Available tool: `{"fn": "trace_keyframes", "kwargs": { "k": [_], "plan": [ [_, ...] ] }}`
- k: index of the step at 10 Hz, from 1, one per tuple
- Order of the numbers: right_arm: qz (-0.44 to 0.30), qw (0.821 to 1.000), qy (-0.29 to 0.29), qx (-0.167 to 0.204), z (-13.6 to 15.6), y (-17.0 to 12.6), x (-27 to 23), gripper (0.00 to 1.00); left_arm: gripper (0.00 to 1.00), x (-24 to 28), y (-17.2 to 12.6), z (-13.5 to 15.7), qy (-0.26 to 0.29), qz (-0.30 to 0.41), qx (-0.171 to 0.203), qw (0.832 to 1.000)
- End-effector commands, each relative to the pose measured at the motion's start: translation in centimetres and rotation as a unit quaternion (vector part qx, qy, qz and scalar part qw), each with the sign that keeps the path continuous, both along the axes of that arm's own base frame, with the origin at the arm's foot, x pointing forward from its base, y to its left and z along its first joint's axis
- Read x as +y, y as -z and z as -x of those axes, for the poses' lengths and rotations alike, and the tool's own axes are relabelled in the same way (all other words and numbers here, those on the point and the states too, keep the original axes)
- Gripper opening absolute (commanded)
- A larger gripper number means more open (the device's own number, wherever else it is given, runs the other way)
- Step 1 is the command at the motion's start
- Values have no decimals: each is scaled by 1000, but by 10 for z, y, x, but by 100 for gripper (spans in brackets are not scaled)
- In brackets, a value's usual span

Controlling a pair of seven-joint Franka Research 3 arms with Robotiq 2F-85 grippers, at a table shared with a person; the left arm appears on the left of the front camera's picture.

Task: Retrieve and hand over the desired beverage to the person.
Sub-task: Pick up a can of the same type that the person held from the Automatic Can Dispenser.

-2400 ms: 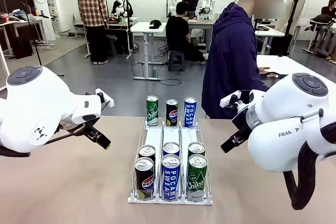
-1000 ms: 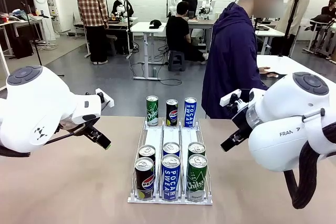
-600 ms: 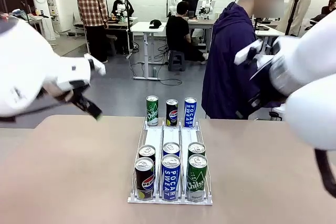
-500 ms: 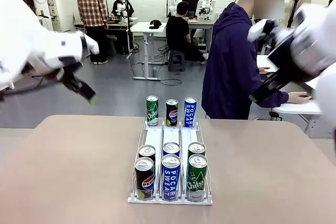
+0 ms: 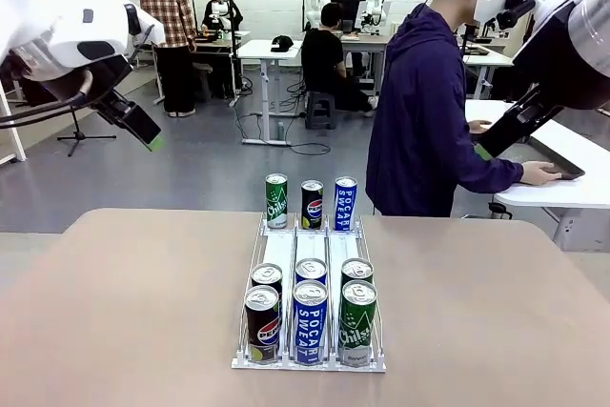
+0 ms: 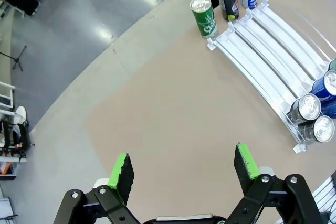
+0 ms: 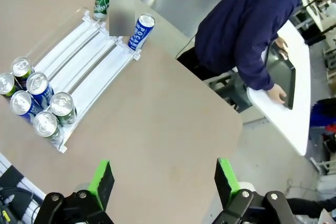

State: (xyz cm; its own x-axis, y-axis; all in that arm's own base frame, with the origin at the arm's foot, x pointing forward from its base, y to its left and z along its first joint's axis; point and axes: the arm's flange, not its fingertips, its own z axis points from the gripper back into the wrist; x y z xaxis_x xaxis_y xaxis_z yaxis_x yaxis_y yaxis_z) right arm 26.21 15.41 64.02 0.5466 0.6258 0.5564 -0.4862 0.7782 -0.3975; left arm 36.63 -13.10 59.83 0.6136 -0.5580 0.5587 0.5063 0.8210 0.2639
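Observation:
Several beverage cans stand in a clear rack (image 5: 286, 250) on the tan table: green Chilsung (image 5: 276, 200), black Pepsi (image 5: 312, 203) and blue Pocari Sweat (image 5: 345, 203) at the far end, more of each at the near end (image 5: 310, 319). Nothing marks one as the desired beverage. The person (image 5: 424, 111) in a navy hooded jacket stands beyond the far edge, turned right, hands on a black tray (image 5: 564, 165). My left gripper (image 5: 148, 135) hangs high at the left, open and empty (image 6: 184, 166). My right gripper (image 5: 488, 148) is high at the right, open and empty (image 7: 164, 176).
The tray (image 7: 281, 74) lies on a white side table (image 5: 572, 193) to the right of the tan table. Wide bare tabletop (image 6: 173, 103) lies on both sides of the rack (image 7: 89, 51). Other people and tables are far back in the room.
Both arms have swung up and outward from low beside the rack to high over the table's sides. Both grippers stayed open. The person's hand on the tray has come into sight.

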Motion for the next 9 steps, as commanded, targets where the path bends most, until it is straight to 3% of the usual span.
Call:
{"fn": "trace_keyframes", "kwargs": {
  "k": [1, 2, 3, 5, 7, 9],
  "plan": [
    [0, 1000, 2, 1, 0, -1, -1, 100, 100, 0, -10, 4, 1, 1, -9, 1000],
    [-72, 996, -35, 46, -8, -2, -37, 100, 100, 38, -13, 3, 63, 91, 68, 991],
    [-147, 983, -57, 89, -21, -5, -82, 100, 100, 82, -23, -6, 99, 182, 112, 972],
    [-268, 955, -27, 128, -43, 10, -164, 100, 100, 153, -24, -19, 122, 277, 172, 938],
    [-342, 930, 13, 133, -50, 23, -225, 100, 100, 213, -25, -27, 90, 324, 202, 920],
    [-384, 914, 26, 131, -41, 27, -269, 100, 100, 241, -18, -19, 57, 350, 202, 913]
  ]
}}
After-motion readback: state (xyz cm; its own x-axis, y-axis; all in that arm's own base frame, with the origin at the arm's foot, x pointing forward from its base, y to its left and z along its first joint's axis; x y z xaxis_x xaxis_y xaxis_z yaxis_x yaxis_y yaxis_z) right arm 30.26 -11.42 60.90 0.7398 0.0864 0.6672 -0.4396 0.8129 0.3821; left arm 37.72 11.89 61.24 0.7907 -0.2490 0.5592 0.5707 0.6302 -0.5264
